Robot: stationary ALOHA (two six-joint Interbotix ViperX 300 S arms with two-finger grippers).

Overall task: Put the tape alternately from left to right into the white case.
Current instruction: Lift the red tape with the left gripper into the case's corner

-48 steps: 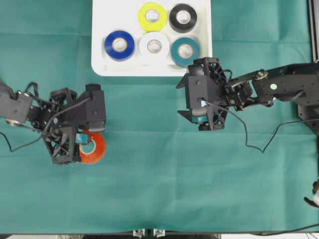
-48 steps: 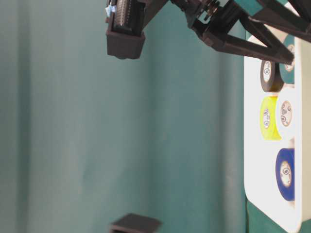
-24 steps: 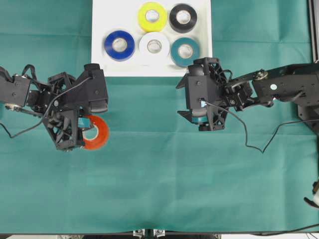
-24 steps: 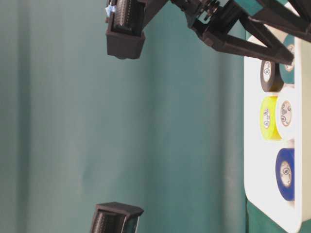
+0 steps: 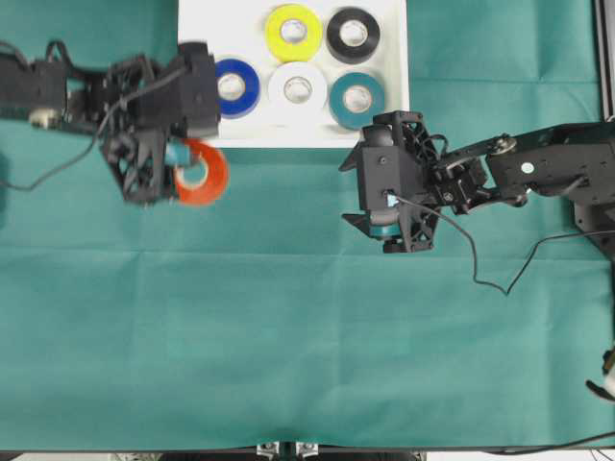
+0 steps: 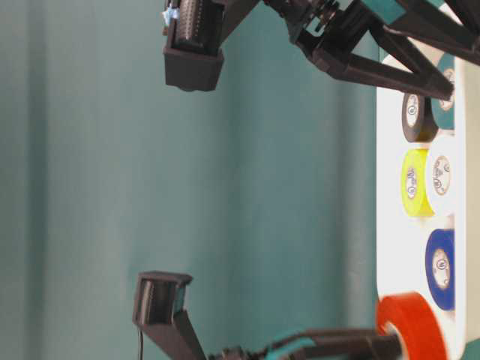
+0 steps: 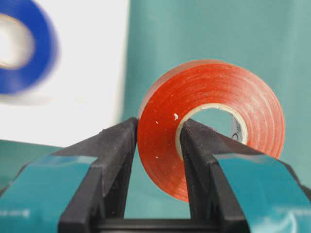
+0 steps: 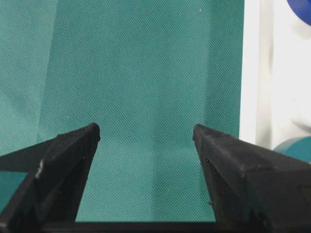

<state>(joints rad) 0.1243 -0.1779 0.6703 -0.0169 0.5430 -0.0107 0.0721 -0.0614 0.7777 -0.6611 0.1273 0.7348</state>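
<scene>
**A:** How far along is the job? The shallow white rectangular plastic case [image 5: 384, 125] sits at the far edge of the green cloth-covered table [image 5: 307, 336], and five rolls already lie flat in it.

**B:** Yes. At the far side are the yellow tape roll [image 5: 293, 31] and the black tape roll [image 5: 353, 34]; nearer the table's middle are the blue tape roll [image 5: 234, 87], the white tape roll [image 5: 297, 88] and the teal tape roll [image 5: 357, 97]. The far left corner of the case looks bare, so that is probably the last free place.

**A:** And the sixth roll?

**B:** The left gripper [image 7: 158, 145] carries it. Its jaws pinch the wall of the orange-red tape roll [image 7: 209, 124], one finger outside and one through the core. In the overhead view that roll [image 5: 202, 171] hangs over the cloth just beside the near left corner of the case, not yet over the white floor.

**A:** What about the other arm?

**B:** The right gripper [image 8: 146, 141] stands wide apart with nothing between its fingers, only cloth below and the case rim at its side. It hovers off the near right corner of the case.

**A:** So five of six appear done?

**B:** That is the judgement. What seems left is carrying the orange-red roll over the rim, past the blue one, and letting it go in the vacant corner.
</scene>
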